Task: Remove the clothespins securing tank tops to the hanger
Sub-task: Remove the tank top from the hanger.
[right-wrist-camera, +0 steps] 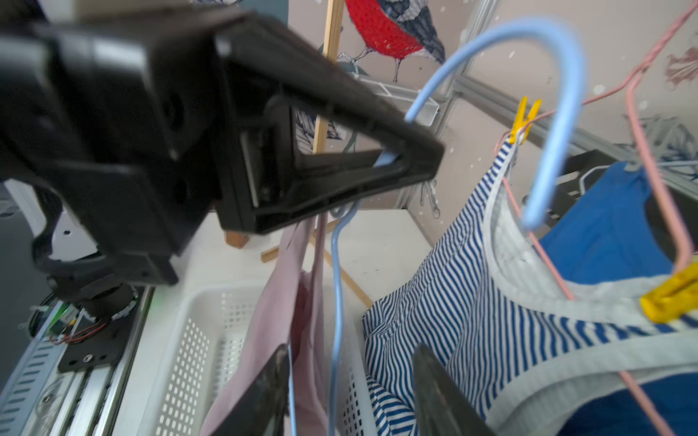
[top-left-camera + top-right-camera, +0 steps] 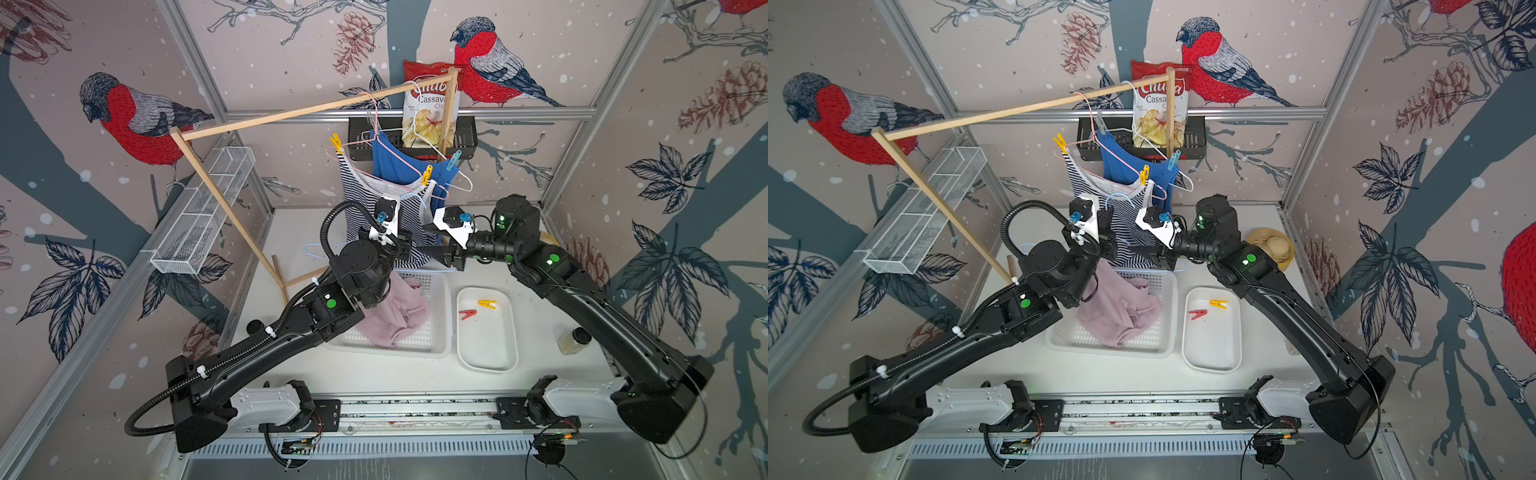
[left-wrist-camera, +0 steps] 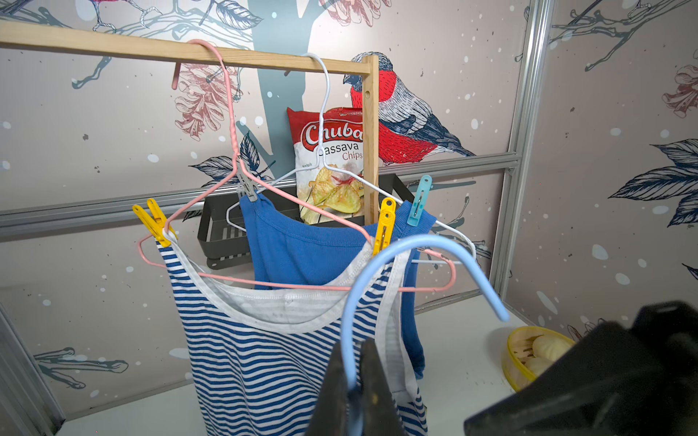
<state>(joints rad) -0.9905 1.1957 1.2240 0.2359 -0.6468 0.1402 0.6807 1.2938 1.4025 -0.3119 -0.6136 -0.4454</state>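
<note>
My left gripper [image 3: 353, 373] is clamped on the neck of the light blue hanger [image 3: 423, 238], held off the wooden rail [image 3: 113, 45]. My right gripper [image 1: 351, 362] has its jaws apart, with the hanger's lower wire and the mauve top [image 2: 395, 316] between them; I see nothing gripped. That top droops into the white basket [image 2: 445, 316] and no pin shows on it.

A red pin [image 2: 467, 313] and a yellow pin [image 2: 487, 304] lie in the tray [image 2: 486, 353] on the right. I judge one top of three done.

Farther back, two yellow pins [image 3: 155, 221] [image 3: 384, 226] hold the striped top [image 3: 264, 358]. A grey pin [image 3: 247, 187] and a teal pin [image 3: 419, 200] hold the blue top [image 3: 302, 249].

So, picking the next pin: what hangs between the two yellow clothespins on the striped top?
The pink hanger and the sagging neckline of the striped top, shown in the left wrist view.
</note>
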